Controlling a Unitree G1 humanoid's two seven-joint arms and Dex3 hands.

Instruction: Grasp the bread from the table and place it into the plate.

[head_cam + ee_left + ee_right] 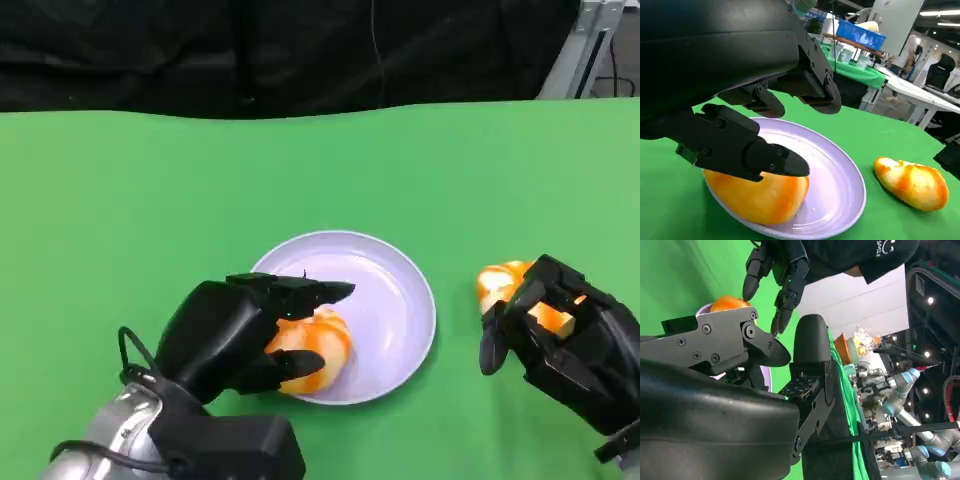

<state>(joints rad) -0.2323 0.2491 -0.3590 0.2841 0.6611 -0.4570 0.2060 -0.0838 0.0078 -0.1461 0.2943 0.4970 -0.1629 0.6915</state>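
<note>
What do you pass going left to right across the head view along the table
left hand → bread in the plate → plate → bread on the table → right hand

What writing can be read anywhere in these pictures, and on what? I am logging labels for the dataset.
"SMILE": white letters on a person's dark shirt, right wrist view; a mark above them is cut off by the frame edge.
No readable text on the bread, the plate or either hand.
</note>
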